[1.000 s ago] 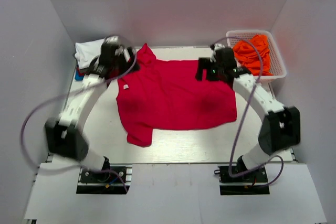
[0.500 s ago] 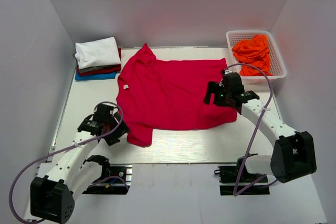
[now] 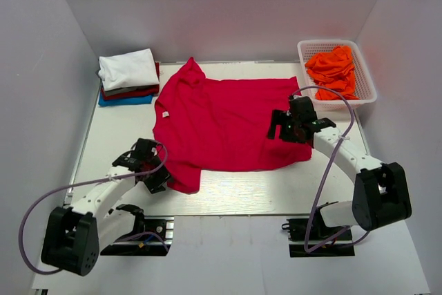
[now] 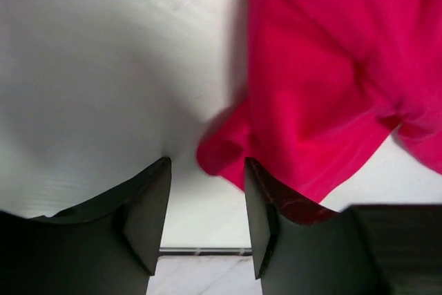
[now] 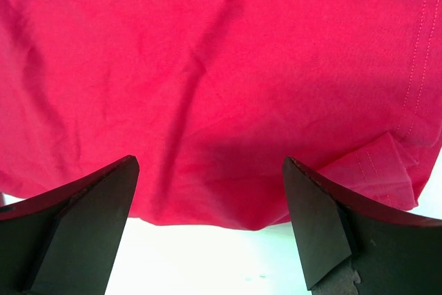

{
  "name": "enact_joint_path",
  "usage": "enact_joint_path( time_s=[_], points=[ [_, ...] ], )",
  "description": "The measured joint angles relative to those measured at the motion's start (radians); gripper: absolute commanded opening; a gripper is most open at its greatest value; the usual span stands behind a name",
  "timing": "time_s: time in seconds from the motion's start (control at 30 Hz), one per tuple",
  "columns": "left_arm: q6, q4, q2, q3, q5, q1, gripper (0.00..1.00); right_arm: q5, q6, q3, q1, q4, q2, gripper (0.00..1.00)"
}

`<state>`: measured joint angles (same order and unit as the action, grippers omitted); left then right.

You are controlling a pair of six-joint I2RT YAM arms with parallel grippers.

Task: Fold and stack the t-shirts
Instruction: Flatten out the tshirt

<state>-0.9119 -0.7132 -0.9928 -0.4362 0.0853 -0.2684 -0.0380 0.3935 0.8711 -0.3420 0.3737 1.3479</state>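
Observation:
A crimson-red t-shirt (image 3: 228, 122) lies spread flat across the middle of the table, its small white neck label (image 3: 166, 114) at the left. My left gripper (image 3: 157, 179) sits low at the shirt's near-left sleeve. In the left wrist view the jaws of this gripper (image 4: 207, 168) stand partly apart with bare table between them, and the sleeve tip (image 4: 228, 150) lies just beyond the fingertips. My right gripper (image 3: 280, 124) hovers over the shirt's right edge. Seen from the right wrist, the right gripper (image 5: 209, 164) is wide open over the red cloth (image 5: 221, 53), holding nothing.
A stack of folded shirts (image 3: 128, 77), white on top of dark red and blue, sits at the back left corner. A white basket (image 3: 367, 86) at the back right holds orange shirts (image 3: 333, 67). The table's front edge (image 4: 207, 250) runs just behind my left fingers.
My left arm has swung from the shirt's far-left corner down to the near-left sleeve, and its jaws have narrowed. My right arm has dropped from the back right to the shirt's right edge.

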Motion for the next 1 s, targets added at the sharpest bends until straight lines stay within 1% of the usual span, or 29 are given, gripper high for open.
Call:
enact_joint_path(
  time_s=[0.03,0.1,0.13,0.17,0.23,0.3,0.4,0.5,0.57,0.63,0.7,0.73,0.77,0.83,0.9,0.97,1.0],
  points=[
    [0.0,0.013,-0.026,-0.01,-0.005,-0.008,0.51,0.0,0.002,0.0,0.0,0.0,0.005,0.9],
    [0.001,0.039,-0.083,-0.034,-0.008,-0.019,0.3,0.0,0.006,0.0,0.0,0.0,0.014,0.9],
    [0.006,0.06,-0.109,-0.039,-0.011,-0.027,0.18,0.0,0.008,0.0,0.0,0.0,0.018,0.9],
    [0.009,0.073,-0.132,-0.046,-0.008,-0.032,0.0,0.0,0.011,0.0,0.0,0.0,0.023,0.9],
    [0.011,0.089,-0.152,-0.055,0.001,-0.043,0.0,-0.001,0.015,0.0,0.0,0.0,0.031,0.9],
    [0.012,0.063,-0.156,-0.068,-0.008,-0.051,0.0,-0.006,0.021,0.0,0.0,0.0,0.037,0.9],
    [0.0,-0.086,-0.141,-0.126,-0.028,-0.055,0.0,-0.015,0.033,0.0,0.0,0.0,0.047,0.9],
    [-0.019,-0.262,-0.116,-0.269,-0.029,-0.055,0.0,-0.03,0.05,-0.006,0.0,0.001,0.058,0.9],
    [-0.031,-0.347,-0.116,-0.36,-0.014,-0.055,0.0,-0.038,0.06,-0.013,0.0,0.002,0.063,0.9],
    [-0.043,-0.414,-0.121,-0.402,0.011,-0.058,0.0,-0.045,0.069,-0.019,0.0,0.01,0.07,0.9],
    [-0.053,-0.474,-0.123,-0.387,0.038,-0.062,0.01,-0.054,0.072,-0.024,0.0,0.016,0.076,0.9],
    [-0.06,-0.506,-0.122,-0.37,0.058,-0.062,0.07,-0.062,0.072,-0.025,0.0,0.021,0.08,0.9],
    [-0.066,-0.526,-0.115,-0.351,0.079,-0.062,0.08,-0.068,0.074,-0.026,0.001,0.024,0.085,0.9],
    [-0.082,-0.554,-0.073,-0.294,0.138,-0.062,0.08,-0.082,0.075,-0.026,0.002,0.031,0.1,0.9],
    [-0.098,-0.582,-0.016,-0.22,0.225,-0.065,0.19,-0.093,0.075,-0.026,0.002,0.039,0.12,0.9],
    [-0.102,-0.606,0.005,-0.183,0.276,-0.069,0.3,-0.098,0.075,-0.026,0.002,0.046,0.139,0.9],
    [-0.105,-0.623,0.007,-0.177,0.298,-0.071,0.47,-0.099,0.075,-0.026,0.002,0.047,0.148,0.9]
  ],
)
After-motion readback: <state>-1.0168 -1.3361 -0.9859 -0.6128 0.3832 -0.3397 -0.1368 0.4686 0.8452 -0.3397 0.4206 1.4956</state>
